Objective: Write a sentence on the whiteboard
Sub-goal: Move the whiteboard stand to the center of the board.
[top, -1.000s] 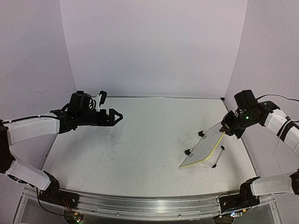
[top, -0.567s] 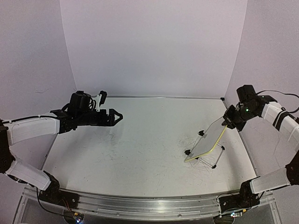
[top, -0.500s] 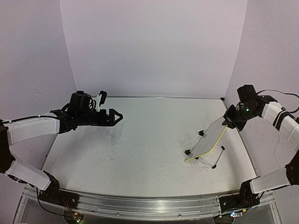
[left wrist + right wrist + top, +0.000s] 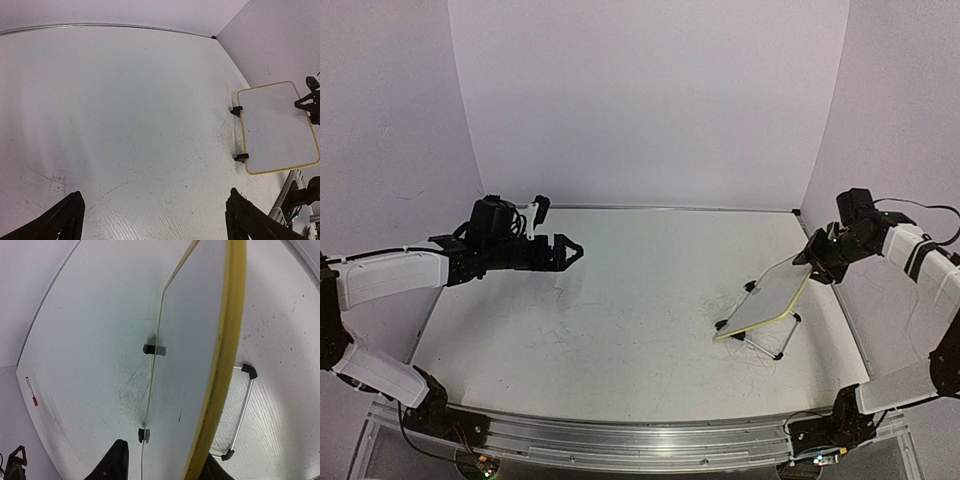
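Note:
The whiteboard (image 4: 766, 299) has a white face and a pale yellow rim. It stands tilted at the right of the table, its near-left corner down and its far-right edge raised. My right gripper (image 4: 814, 264) is partly open around that raised edge. In the right wrist view the yellow rim (image 4: 223, 350) runs between my fingers, with the board's face (image 4: 187, 365) to its left. No red sentence shows on the face, only a small dark mark. My left gripper (image 4: 566, 250) is open and empty above the left of the table. The board also shows in the left wrist view (image 4: 277, 127).
The board's wire stand (image 4: 772, 347) with black feet rests on the table under it. The large white tabletop (image 4: 620, 300) is scribbled with grey marks. A small white marker with a red end (image 4: 31, 391) lies at the table's far edge. Walls stand close on three sides.
My right gripper has risen and shifted right, drawing the already tilted whiteboard slightly right. The left arm has not moved.

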Robot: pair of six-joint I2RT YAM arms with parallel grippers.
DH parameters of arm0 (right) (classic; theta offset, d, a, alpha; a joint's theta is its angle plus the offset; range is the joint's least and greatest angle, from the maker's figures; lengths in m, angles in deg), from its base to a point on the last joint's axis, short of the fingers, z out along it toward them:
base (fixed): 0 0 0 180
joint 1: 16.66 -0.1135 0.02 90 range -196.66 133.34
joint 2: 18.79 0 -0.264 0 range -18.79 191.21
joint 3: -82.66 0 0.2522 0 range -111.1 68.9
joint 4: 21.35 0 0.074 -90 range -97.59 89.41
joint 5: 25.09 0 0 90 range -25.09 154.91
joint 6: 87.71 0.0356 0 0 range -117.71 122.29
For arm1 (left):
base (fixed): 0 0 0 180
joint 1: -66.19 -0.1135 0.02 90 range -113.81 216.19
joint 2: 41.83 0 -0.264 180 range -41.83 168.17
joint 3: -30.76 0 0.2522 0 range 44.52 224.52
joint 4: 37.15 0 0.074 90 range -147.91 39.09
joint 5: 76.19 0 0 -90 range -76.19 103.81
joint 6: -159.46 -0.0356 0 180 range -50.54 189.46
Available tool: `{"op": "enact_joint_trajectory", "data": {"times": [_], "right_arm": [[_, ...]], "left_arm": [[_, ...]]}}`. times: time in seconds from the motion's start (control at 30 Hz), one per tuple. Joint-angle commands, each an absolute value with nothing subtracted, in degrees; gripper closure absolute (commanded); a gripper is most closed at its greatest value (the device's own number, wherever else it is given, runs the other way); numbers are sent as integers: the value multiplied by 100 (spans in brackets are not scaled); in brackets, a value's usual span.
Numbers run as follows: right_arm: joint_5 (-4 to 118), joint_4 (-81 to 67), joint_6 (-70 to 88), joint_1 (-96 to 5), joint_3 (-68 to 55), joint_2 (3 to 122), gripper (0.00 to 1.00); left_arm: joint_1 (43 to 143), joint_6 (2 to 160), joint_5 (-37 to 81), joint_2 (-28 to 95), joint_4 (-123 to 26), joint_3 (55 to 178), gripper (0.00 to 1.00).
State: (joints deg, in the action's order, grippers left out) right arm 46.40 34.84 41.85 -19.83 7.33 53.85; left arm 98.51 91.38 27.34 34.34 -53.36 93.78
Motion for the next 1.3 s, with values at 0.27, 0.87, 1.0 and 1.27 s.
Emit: {"op": "enact_joint_trajectory", "data": {"times": [0.27, 0.87, 1.0, 1.27], "right_arm": [[3683, 3734, 2979, -1992, 974, 5689, 88], [2779, 4040, 1183, -2888, 80, 7217, 100], [3009, 4563, 525, -3617, -641, 7897, 100], [3259, 4887, -325, -4716, -1997, 8978, 100]], "left_arm": [[9865, 9009, 2794, 3396, -5152, 9467, 1], [9864, 8994, 2678, 3202, -5214, 9541, 0], [9865, 8985, 2636, 3107, -5237, 9524, 1], [9862, 8945, 2907, 3072, -5278, 9594, 1]]}}
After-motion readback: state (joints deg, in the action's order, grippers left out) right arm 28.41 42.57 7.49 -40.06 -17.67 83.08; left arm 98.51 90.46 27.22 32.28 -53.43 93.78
